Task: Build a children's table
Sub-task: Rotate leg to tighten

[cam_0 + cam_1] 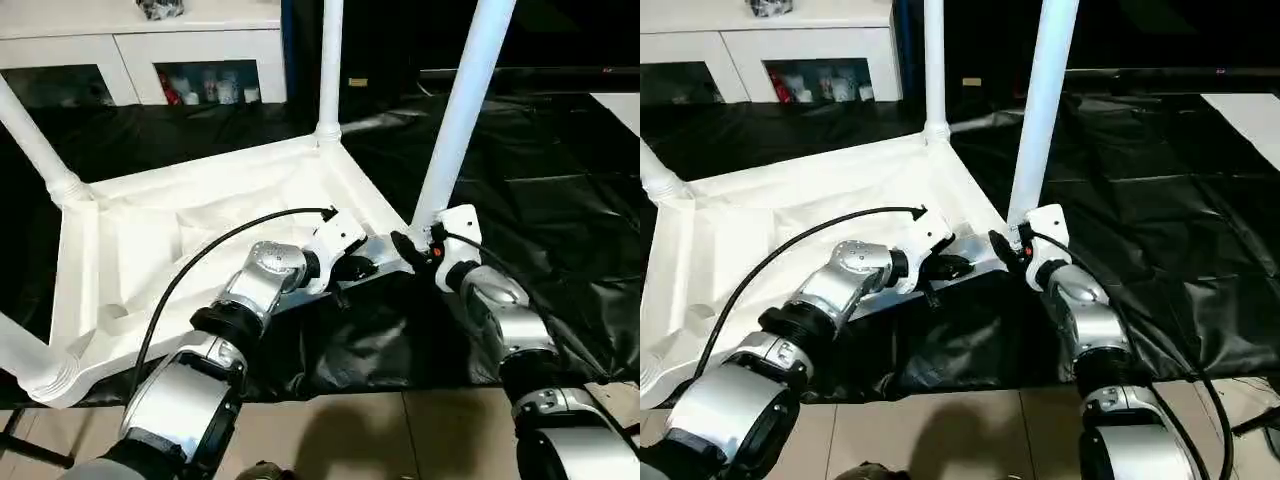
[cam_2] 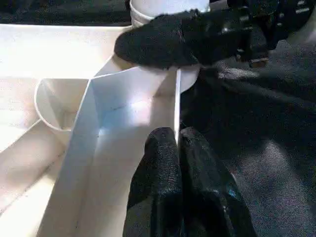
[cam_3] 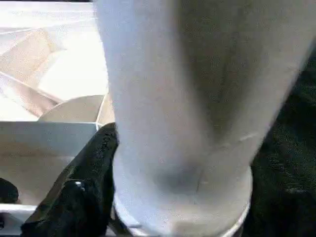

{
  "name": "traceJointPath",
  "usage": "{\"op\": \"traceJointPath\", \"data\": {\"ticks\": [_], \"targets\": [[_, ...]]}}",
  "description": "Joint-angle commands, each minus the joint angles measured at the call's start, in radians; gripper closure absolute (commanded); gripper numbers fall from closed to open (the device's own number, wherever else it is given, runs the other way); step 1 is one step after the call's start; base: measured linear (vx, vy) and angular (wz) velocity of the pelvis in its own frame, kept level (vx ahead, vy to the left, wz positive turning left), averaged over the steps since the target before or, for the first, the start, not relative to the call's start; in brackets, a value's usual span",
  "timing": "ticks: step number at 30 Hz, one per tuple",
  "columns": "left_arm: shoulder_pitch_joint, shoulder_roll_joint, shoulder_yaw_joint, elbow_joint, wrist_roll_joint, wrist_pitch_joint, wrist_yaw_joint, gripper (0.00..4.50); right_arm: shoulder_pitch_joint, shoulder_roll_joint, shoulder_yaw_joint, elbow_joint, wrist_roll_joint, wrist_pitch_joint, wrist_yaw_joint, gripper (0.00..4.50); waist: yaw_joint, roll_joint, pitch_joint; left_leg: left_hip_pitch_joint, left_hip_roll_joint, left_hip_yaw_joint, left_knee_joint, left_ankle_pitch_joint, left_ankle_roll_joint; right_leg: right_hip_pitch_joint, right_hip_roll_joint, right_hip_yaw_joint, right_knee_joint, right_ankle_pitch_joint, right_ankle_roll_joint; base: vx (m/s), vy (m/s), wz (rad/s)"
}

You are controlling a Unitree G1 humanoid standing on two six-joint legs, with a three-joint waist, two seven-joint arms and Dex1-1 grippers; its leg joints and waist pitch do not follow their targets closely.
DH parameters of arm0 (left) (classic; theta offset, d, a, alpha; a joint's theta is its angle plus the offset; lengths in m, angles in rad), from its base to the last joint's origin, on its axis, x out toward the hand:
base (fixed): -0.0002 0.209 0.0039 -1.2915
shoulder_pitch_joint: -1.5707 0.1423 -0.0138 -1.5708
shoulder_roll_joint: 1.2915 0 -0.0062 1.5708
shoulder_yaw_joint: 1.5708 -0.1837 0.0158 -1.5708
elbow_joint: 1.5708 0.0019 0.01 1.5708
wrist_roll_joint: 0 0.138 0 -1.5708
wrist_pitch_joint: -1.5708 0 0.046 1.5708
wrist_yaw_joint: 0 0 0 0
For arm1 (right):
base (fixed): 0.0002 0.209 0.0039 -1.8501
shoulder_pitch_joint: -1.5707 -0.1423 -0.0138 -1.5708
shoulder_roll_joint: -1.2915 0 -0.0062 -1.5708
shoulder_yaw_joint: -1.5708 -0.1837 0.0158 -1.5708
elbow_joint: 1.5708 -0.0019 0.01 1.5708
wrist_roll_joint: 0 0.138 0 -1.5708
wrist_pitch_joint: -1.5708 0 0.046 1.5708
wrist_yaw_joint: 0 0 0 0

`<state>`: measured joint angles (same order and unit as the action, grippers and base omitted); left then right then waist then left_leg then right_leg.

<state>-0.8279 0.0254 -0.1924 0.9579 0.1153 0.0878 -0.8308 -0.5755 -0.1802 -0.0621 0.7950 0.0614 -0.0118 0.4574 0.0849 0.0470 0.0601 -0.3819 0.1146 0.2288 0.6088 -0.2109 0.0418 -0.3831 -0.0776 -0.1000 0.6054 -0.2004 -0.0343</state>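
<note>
Left eye view showed the right tool (image 1: 420, 248) closed on the leg (image 1: 462, 110), whose long axis rose toward 12 o'clock from the corner socket (image 3: 187, 217). At its 9 o'clock, the left tool (image 2: 178, 143) pinched the tabletop rim (image 2: 177, 106).

Upturned table top (image 1: 200, 230) on sheet-covered work table, legs (image 1: 462, 110) up, cabinet (image 1: 140, 50) behind

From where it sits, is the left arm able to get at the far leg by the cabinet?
Probably not now: the left end effector is pinched on the table top rim, and the far leg stands across the whole top.
</note>
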Motion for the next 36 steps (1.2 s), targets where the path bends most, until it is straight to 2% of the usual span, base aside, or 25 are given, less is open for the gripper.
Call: {"op": "traceJointPath", "data": {"ticks": [1,3,5,8,10,12,14,17,20,22,24,27,29,33,36], "targets": [[-0.025,-0.045,-0.021,-0.031,-0.021,-0.031,-0.05,4.5,0.026,0.062,0.084,0.013,-0.004,0.021,0.108,0.87,-0.002,-0.01,-0.064,0.025,0.153,-0.084,-0.087,-0.21,0.029,0.039,-0.141,0.084,-0.078,-0.143,-0.244,0.0,0.0,0.0],[-0.011,-0.032,-0.033,-0.054,-0.03,-0.035,-0.105,4.5,0.031,0.04,0.109,0.001,-0.02,-0.005,0.141,0.58,-0.004,-0.012,-0.068,0.022,0.152,-0.082,-0.085,-0.181,0.032,0.04,-0.143,0.083,-0.068,-0.075,-0.257,0.0,0.0,0.0],[0.005,-0.017,-0.045,-0.079,-0.037,-0.041,-0.155,4.5,0.039,0.014,0.131,-0.012,-0.022,-0.029,0.208,0.58,-0.002,-0.013,-0.07,0.019,0.149,-0.079,-0.079,-0.151,0.052,0.045,-0.145,0.082,-0.061,-0.02,-0.268,0.0,0.0,0.0],[0.021,0.009,-0.057,-0.1,-0.044,-0.048,-0.222,4.5,0.065,-0.017,0.147,-0.057,0.006,-0.049,0.337,0.58,0.006,-0.014,-0.071,0.015,0.151,-0.076,-0.073,-0.118,0.098,0.044,-0.142,0.079,-0.058,0.009,-0.272,0.0,0.0,0.0],[0.032,0.025,-0.064,-0.115,-0.053,-0.046,-0.27,4.5,0.082,-0.036,0.154,-0.09,0.024,-0.046,0.403,0.58,0.013,-0.013,-0.07,0.013,0.153,-0.076,-0.073,-0.122,0.114,0.045,-0.143,0.079,-0.057,0.003,-0.27,0.0,0.0,0.0],[0.043,0.043,-0.07,-0.133,-0.062,-0.044,-0.318,4.5,0.097,-0.06,0.164,-0.119,0.037,-0.04,0.463,0.58,0.013,-0.013,-0.069,0.014,0.156,-0.078,-0.076,-0.14,0.11,0.042,-0.14,0.076,-0.058,-0.025,-0.267,0.0,0.0,0.0],[0.053,0.068,-0.069,-0.149,-0.076,-0.05,-0.383,4.5,0.125,-0.1,0.181,-0.163,0.06,-0.024,0.575,0.58,0.014,-0.012,-0.064,0.018,0.156,-0.078,-0.079,-0.191,0.086,0.04,-0.141,0.08,-0.068,-0.103,-0.262,0.0,0.0,0.0],[0.057,0.087,-0.067,-0.156,-0.082,-0.053,-0.425,4.5,0.144,-0.126,0.193,-0.201,0.086,0.0,0.649,0.58,0.02,-0.011,-0.062,0.022,0.159,-0.08,-0.083,-0.213,0.062,0.037,-0.141,0.083,-0.075,-0.164,-0.25,0.0,0.0,0.0],[0.054,0.123,-0.069,-0.154,-0.082,-0.058,-0.483,4.5,0.179,-0.173,0.216,-0.272,0.11,0.051,0.767,0.89,0.026,-0.011,-0.063,0.022,0.159,-0.08,-0.084,-0.207,0.054,0.037,-0.141,0.083,-0.072,-0.151,-0.247,0.0,0.0,0.0],[0.052,0.134,-0.068,-0.15,-0.08,-0.061,-0.495,4.5,0.196,-0.192,0.234,-0.298,0.111,0.064,0.803,0.91,0.031,-0.011,-0.065,0.023,0.159,-0.08,-0.083,-0.194,0.05,0.035,-0.144,0.083,-0.069,-0.134,-0.251,0.0,0.0,0.0],[0.051,0.138,-0.068,-0.146,-0.078,-0.063,-0.498,4.5,0.201,-0.198,0.24,-0.305,0.111,0.067,0.814,1.24,0.035,-0.011,-0.065,0.025,0.159,-0.079,-0.083,-0.186,0.051,0.034,-0.143,0.084,-0.069,-0.119,-0.25,0.0,0.0,0.0],[0.052,0.149,-0.071,-0.148,-0.077,-0.062,-0.516,4.5,0.215,-0.207,0.248,-0.328,0.113,0.083,0.838,1.29,0.038,-0.012,-0.065,0.022,0.158,-0.08,-0.082,-0.19,0.048,0.036,-0.146,0.083,-0.071,-0.132,-0.248,0.0,0.0,0.0],[0.053,0.149,-0.07,-0.149,-0.076,-0.062,-0.519,4.5,0.217,-0.209,0.249,-0.334,0.115,0.088,0.839,1.54,0.038,-0.012,-0.064,0.022,0.159,-0.081,-0.084,-0.193,0.044,0.035,-0.145,0.083,-0.072,-0.144,-0.245,0.0,0.0,0.0],[0.054,0.138,-0.063,-0.146,-0.071,-0.068,-0.488,4.5,0.209,-0.19,0.23,-0.328,0.113,0.101,0.8,1.64,0.039,-0.013,-0.065,0.023,0.159,-0.081,-0.084,-0.191,0.036,0.035,-0.146,0.083,-0.071,-0.144,-0.247,0.0,0.0,0.0],[0.044,0.114,-0.053,-0.125,-0.059,-0.068,-0.41,4.5,0.183,-0.159,0.206,-0.283,0.093,0.095,0.702,1.65,0.035,-0.013,-0.062,0.024,0.16,-0.082,-0.086,-0.209,0.022,0.031,-0.146,0.085,-0.075,-0.178,-0.242,0.0,0.0,0.0]]}}
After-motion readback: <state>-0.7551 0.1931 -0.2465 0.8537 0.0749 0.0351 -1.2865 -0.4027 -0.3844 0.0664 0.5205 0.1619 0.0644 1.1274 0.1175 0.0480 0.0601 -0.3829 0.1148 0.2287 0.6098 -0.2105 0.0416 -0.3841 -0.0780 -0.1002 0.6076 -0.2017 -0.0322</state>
